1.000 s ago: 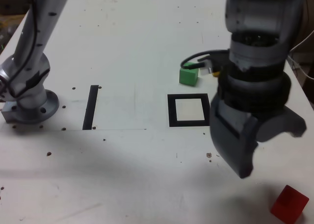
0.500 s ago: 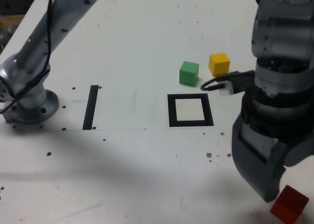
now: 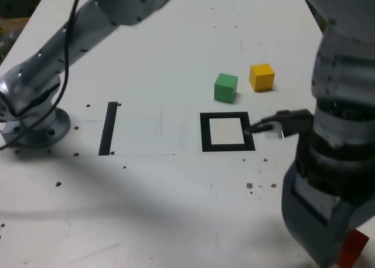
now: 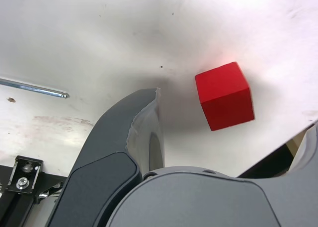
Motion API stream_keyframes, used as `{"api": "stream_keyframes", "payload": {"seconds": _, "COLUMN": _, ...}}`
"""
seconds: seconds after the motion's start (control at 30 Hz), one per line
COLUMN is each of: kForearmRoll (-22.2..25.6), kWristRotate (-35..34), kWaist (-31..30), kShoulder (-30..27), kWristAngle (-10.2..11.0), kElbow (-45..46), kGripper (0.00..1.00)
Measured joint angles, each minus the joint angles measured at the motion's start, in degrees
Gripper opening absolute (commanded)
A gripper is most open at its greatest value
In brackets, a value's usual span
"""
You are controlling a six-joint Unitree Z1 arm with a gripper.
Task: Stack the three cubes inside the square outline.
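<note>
The red cube (image 3: 354, 248) lies near the table's front right corner in the exterior view, mostly hidden behind my gripper (image 3: 350, 233). The wrist view shows the red cube (image 4: 223, 95) resting on the table between the spread jaws of the gripper (image 4: 233, 113), with a gap to the dark finger (image 4: 146, 117). The gripper is open and holds nothing. The green cube (image 3: 225, 87) and yellow cube (image 3: 261, 77) sit side by side just beyond the square outline (image 3: 204, 133), whose white inside is bare.
A straight black tape strip (image 3: 108, 128) lies on the exterior view's left, near the arm's grey base (image 3: 35, 124). A black cable (image 3: 275, 122) juts from the wrist over the outline's right edge. The table's right edge is close to the red cube.
The gripper has travelled toward the exterior view's right and front, coming down around the red cube. The yellow cube, hidden behind the arm before, now shows. The jaws stayed open.
</note>
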Motion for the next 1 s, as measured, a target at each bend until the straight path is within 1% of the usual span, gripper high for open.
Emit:
{"api": "stream_keyframes", "payload": {"seconds": 0.23, "kForearmRoll": -1.4, "kWristRotate": -0.1, "kWaist": 0.0, "kShoulder": 2.7, "kWristAngle": -0.1, "kElbow": -1.2, "kGripper": 0.97}}
{"api": "stream_keyframes", "payload": {"seconds": 0.4, "kForearmRoll": -2.0, "kWristRotate": -0.2, "kWaist": 0.1, "kShoulder": 3.5, "kWristAngle": -0.2, "kElbow": -1.8, "kGripper": 0.94}}
{"api": "stream_keyframes", "payload": {"seconds": 0.9, "kForearmRoll": -2.7, "kWristRotate": -1.5, "kWaist": 0.9, "kShoulder": 4.7, "kWristAngle": -0.4, "kElbow": -1.8, "kGripper": 0.79}}
{"api": "stream_keyframes", "payload": {"seconds": 1.0, "kForearmRoll": -2.7, "kWristRotate": -1.7, "kWaist": 0.9, "kShoulder": 4.9, "kWristAngle": -0.4, "kElbow": -1.8, "kGripper": 0.75}}
